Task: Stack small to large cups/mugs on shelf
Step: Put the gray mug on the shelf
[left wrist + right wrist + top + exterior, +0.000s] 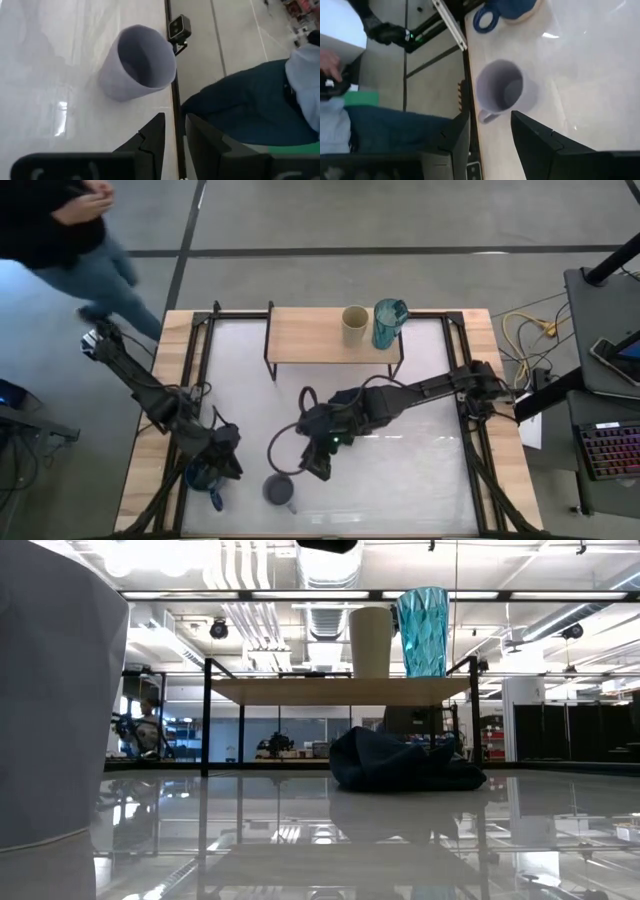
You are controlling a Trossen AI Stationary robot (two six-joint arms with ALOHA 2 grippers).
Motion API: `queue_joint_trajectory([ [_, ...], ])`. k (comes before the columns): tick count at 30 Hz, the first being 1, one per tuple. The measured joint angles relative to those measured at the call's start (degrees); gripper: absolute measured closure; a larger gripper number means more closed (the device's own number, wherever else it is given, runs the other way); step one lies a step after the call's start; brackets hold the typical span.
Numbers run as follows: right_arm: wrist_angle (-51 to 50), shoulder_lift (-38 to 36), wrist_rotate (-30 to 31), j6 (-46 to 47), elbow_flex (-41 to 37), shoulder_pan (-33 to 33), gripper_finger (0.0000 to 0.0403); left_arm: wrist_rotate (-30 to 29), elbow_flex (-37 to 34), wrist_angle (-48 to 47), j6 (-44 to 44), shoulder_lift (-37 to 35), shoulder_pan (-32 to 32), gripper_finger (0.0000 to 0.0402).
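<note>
Risks, L to R:
- L gripper [174, 146] hovers near the front-left corner of the table [400, 470], just beside the blue mug [203, 477]. Fingers a narrow gap apart, nothing between them. I judge any swing of that arm could clip the blue mug and push it toward the left edge.
- Grey mug [279, 490] stands upright close to the front edge, between the two grippers. The table top is glossy, so a glancing touch would prob. slide or tip it off the front rather than seat it.
- R gripper [490, 134] hovers just behind the grey mug, fingers partly open, empty. The handle faces the front edge, and an off-centre close may spin the mug. Both arms are near each other, so arm contact is poss.
- Shelf [305, 337] along the far edge: beige cup [354, 326] and teal mug [388, 324] stand side by side at its right end. The board's left part is bare. A careless set-down beside the beige cup could knock it.

Surface/room: white reflective top with wood borders. A dark cloth [400, 762] lies in front of the shelf. A person [60, 230] is on the floor off the far-left corner, and another sits close by the front edge.
</note>
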Motion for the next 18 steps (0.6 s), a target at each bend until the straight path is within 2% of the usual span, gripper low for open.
queue_joint_trajectory([
  [4, -0.3, 0.0, 0.5, 0.8, 0.0, -0.9, 0.0266, -0.7, 0.1, 5.7, -4.7, 1.7, 0.1, 0.0338],
  [7, 1.1, 0.0, -1.2, 2.4, -1.0, -0.9, 0.0266, -0.6, 0.1, 11.5, -5.0, 2.4, 0.1, 0.0338],
  [13, 11.7, 0.0, -2.4, 2.6, -2.5, 0.6, 0.0266, 0.3, 0.1, 14.1, -3.0, 1.5, 0.1, 0.0338],
  [15, 12.5, -0.1, -0.5, 3.0, -2.2, 1.0, 0.0267, 2.7, -0.1, 14.1, -1.2, 0.5, 0.1, 0.0338],
  [18, 8.8, -0.1, 6.0, 4.2, -2.1, 1.1, 0.0273, 5.8, -0.5, 14.0, -0.3, -1.6, -0.2, 0.0338],
])
